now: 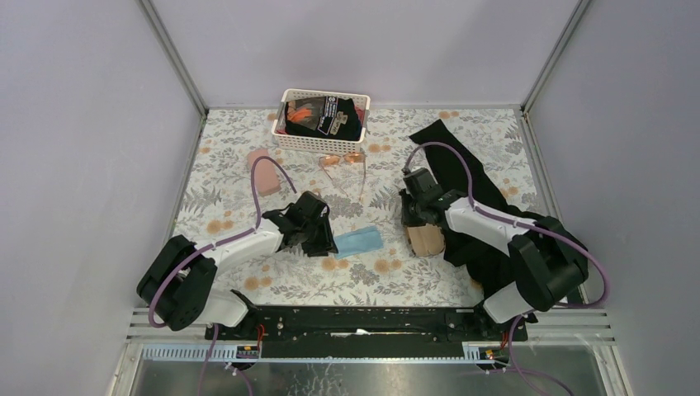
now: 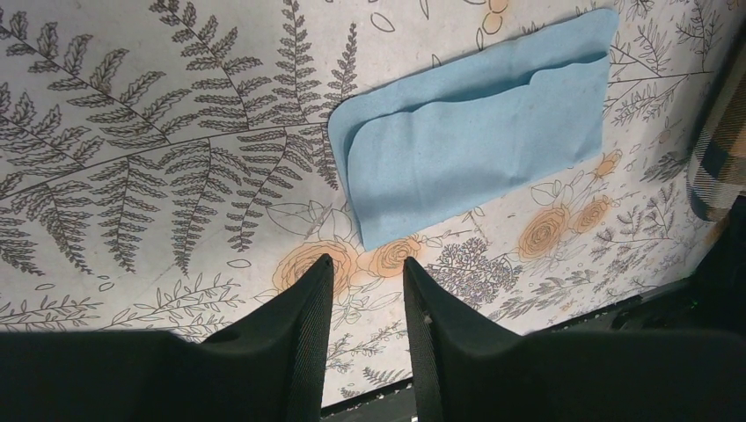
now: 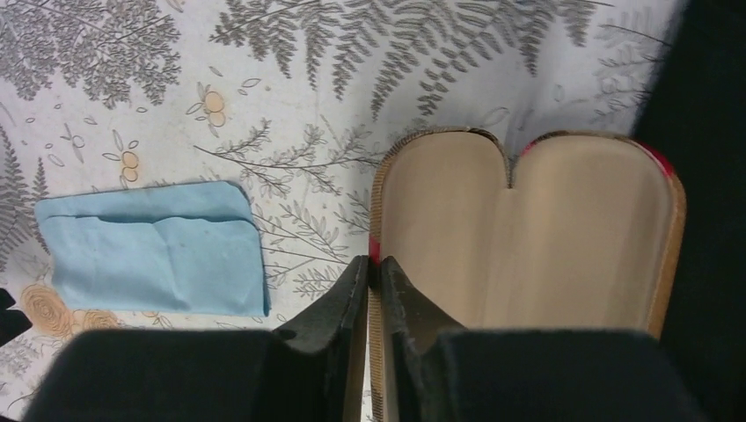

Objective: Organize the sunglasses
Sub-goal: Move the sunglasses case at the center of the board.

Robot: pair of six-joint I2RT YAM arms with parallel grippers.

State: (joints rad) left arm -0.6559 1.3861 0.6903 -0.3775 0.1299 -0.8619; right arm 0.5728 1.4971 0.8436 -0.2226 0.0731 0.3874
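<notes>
The sunglasses [image 1: 341, 160] we can pick out are the wire-framed pair. They lie on the desk [image 1: 388, 280] just in front of the basket [image 1: 323, 146], well beyond both arms. Their front runs left to right, roughly parallel to the basket's near wall, and the temples reach back toward us. From the left gripper [image 2: 368, 268] they lie ahead and a little to the right. From the right gripper [image 3: 374, 264] they lie ahead and to the left. We judge the right a shade nearer, though the difference is small.

The left gripper hovers over the desk with its jaws a little apart and nothing between them, and the cloth [image 2: 475, 132] lies just to the right of it. The right gripper's jaws are nearly together and appear pinched on the rim of the open case [image 3: 528, 237], whose tan lining is bare. That leaves the left arm as the free one for the reach.

The frame is thin and pale, with orange-pink lenses that nearly blend into the flowered print. We think it will need a light pinch at the bridge or a temple. We cannot make out the dark pair; the basket holds dark items we cannot identify.
</notes>
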